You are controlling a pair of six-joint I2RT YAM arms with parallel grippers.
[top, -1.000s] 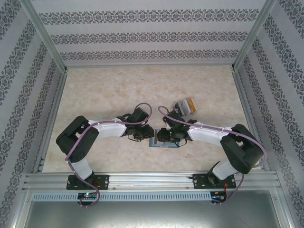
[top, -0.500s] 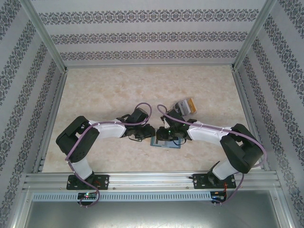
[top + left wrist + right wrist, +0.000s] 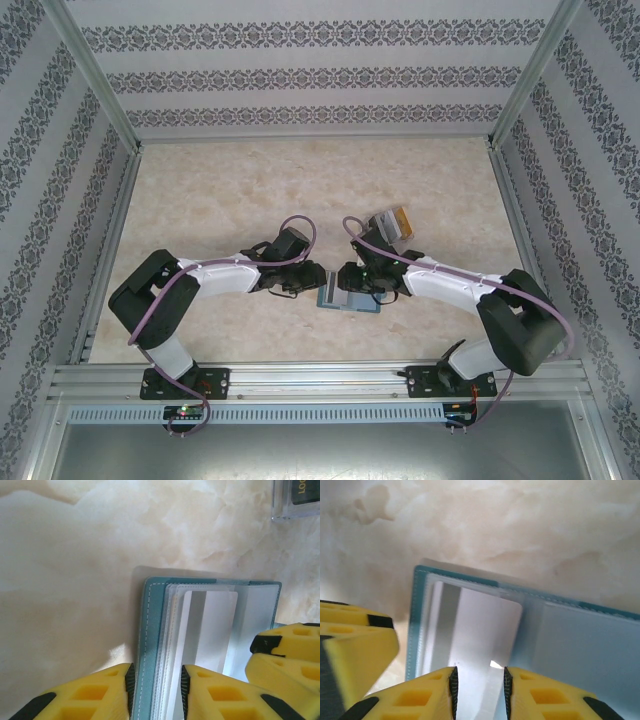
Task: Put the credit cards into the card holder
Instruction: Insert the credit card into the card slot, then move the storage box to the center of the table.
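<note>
The teal card holder [image 3: 349, 298] lies open on the table between both arms. In the left wrist view its teal cover [image 3: 150, 630] and clear sleeves stand between the pads of my left gripper [image 3: 157, 692], which is partly open around that flap. A grey credit card [image 3: 210, 630] sits among the sleeves. The same card [image 3: 480, 625] runs from the holder [image 3: 422, 625] back between the pads of my right gripper [image 3: 479, 692]. Those jaws stand a little apart, and whether they clamp the card is unclear. More credit cards, one yellow-orange, stand in the clear box [image 3: 390, 224].
The clear plastic box sits just behind the right gripper [image 3: 352, 280], and its corner [image 3: 295, 500] is at the top right of the left wrist view. The left gripper [image 3: 305, 283] meets the holder from the left. Aluminium frame rails border the marble-patterned table [image 3: 250, 190].
Both arms have shifted slightly. The left shoulder has dropped lower and further left, the right elbow has swung out right. The grippers stay at the holder, which has barely moved.
</note>
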